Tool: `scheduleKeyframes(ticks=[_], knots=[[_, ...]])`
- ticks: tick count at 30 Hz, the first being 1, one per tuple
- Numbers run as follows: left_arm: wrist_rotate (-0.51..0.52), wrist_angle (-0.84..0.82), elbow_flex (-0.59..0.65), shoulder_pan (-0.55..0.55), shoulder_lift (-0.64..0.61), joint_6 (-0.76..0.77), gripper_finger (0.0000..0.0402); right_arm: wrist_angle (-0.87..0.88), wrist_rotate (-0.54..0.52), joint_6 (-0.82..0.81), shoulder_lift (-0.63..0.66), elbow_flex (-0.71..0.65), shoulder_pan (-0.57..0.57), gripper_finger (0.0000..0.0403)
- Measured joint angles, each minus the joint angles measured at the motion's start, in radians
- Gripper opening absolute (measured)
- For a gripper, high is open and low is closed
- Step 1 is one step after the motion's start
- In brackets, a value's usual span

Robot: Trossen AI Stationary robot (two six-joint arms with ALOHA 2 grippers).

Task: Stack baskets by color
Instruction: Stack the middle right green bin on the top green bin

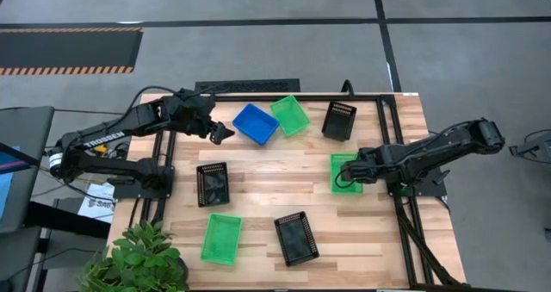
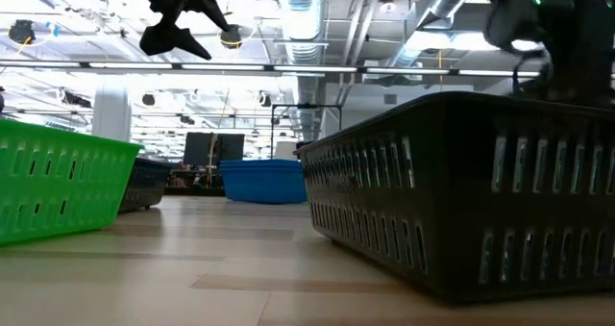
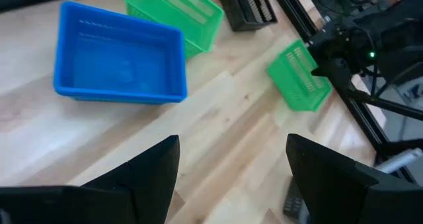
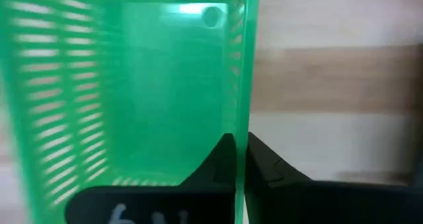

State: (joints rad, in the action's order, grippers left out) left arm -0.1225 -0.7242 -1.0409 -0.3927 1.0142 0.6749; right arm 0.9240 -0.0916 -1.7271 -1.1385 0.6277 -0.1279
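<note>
Several mesh baskets lie apart on the wooden table. At the far side a blue basket (image 1: 256, 123) stands beside a green one (image 1: 290, 114), with a black one (image 1: 339, 120) to their right. Two more black baskets (image 1: 213, 183) (image 1: 296, 238) and a green one (image 1: 221, 239) stand nearer. My right gripper (image 4: 241, 159) is shut on a third green basket (image 1: 343, 173) at the table's right. My left gripper (image 3: 231, 178) hangs open in the air just left of the blue basket (image 3: 119, 55), holding nothing. My right gripper pinches the green basket's side wall (image 4: 240, 118), the one toward the table's right edge, with one finger (image 4: 223, 159) inside the basket and the other (image 4: 266, 166) outside. The fingers point straight down from above. The basket is being lifted off the table.
A black metal frame (image 1: 387, 146) runs along the table's far and right sides, close to the right arm. A potted plant (image 1: 142, 257) stands at the near left corner. Bare wood lies in the table's middle, between the baskets.
</note>
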Motion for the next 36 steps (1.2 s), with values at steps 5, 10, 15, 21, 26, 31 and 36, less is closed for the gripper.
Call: scheduleKeyframes(ticks=[5, 10, 15, 21, 26, 31, 36], knots=[[-0.039, 0.0, 0.0, 0.0, 0.0, 0.002, 0.0265, -0.037, -0.057, 0.067, -0.001, 0.152, 0.001, 0.0011], [-0.038, 0.0, 0.0, 0.0, 0.0, -0.006, 0.0265, -0.037, -0.136, 0.291, 0.0, 0.328, 0.113, 0.001], [-0.037, 0.01, 0.0, 0.0, 0.0, -0.018, 0.0265, -0.05, -0.153, 0.658, -0.053, 0.467, 0.331, 0.0013], [-0.035, 0.014, 0.0, 0.0, 0.0, -0.019, 0.0265, -0.147, 0.022, 1.095, -0.217, 0.592, 0.588, 0.0014], [-0.022, 0.045, 0.001, 0.0, 0.0, 0.009, 0.0265, -0.202, 0.159, 1.374, -0.386, 0.683, 0.709, 0.001], [-0.016, 0.062, 0.001, 0.001, 0.0, 0.095, 0.0265, -0.224, 0.268, 1.521, -0.548, 0.761, 0.783, 0.0017], [0.016, 0.095, 0.001, 0.008, 0.0, 0.136, 0.0265, -0.246, 0.326, 1.578, -0.675, 0.852, 0.838, 0.0012]])
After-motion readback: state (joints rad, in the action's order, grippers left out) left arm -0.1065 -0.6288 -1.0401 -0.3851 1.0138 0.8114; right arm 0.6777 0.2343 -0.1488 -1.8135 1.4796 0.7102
